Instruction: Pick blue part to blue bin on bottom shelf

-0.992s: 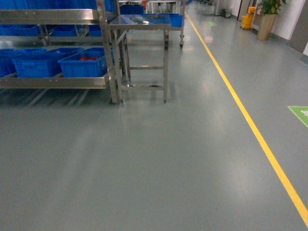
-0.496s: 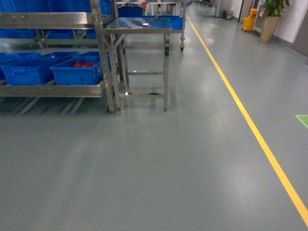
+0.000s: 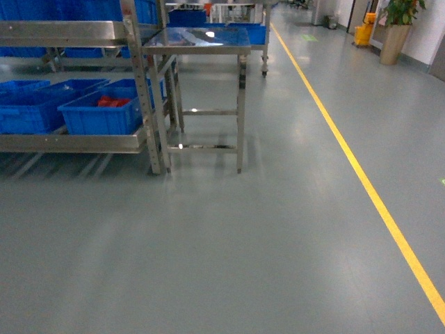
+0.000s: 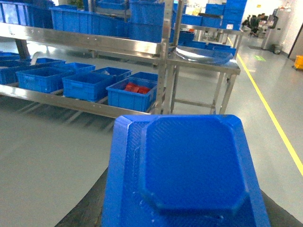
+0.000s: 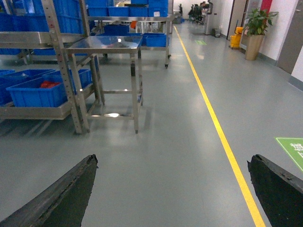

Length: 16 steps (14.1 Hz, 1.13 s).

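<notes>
Blue part (image 4: pixel 189 165): clamped in left tool, well short of the bottom shelf (image 3: pixel 69 142). Right tool (image 5: pixel 173 189): jaws wide, empty. Risk: clipping steel worktop (image 3: pixel 198 42) legs on approach; red-filled bin (image 3: pixel 101 115) is the wrong target.

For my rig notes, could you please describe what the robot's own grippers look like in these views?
Only the fingers show. The right gripper has two dark, matte black, wedge-shaped fingers with rough edges. Of the left gripper, only dark finger edges show. No cables or markings are visible.
</notes>
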{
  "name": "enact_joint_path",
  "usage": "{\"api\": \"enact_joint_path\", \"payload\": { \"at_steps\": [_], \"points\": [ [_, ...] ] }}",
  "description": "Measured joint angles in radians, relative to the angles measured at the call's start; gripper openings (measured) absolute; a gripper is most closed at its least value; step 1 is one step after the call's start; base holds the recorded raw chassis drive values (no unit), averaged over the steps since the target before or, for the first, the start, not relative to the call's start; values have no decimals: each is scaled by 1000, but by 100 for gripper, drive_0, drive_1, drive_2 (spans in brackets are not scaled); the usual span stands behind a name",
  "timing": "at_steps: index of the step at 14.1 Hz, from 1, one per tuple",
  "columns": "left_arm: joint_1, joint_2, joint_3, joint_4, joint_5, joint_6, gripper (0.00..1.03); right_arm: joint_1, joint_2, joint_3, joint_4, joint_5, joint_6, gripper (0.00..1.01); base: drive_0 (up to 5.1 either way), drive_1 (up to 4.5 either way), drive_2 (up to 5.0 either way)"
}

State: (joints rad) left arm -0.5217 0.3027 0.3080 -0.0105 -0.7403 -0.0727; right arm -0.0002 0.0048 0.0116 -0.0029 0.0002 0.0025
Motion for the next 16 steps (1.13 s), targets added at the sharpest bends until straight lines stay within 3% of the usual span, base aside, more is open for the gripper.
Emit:
{"api": "enact_joint_path", "payload": {
  "at_steps": [16],
  "points": [
    [0,-2,0,2,1,0,43,0,0,0,0,0,0,98,-2,422,-426]
  ]
}}
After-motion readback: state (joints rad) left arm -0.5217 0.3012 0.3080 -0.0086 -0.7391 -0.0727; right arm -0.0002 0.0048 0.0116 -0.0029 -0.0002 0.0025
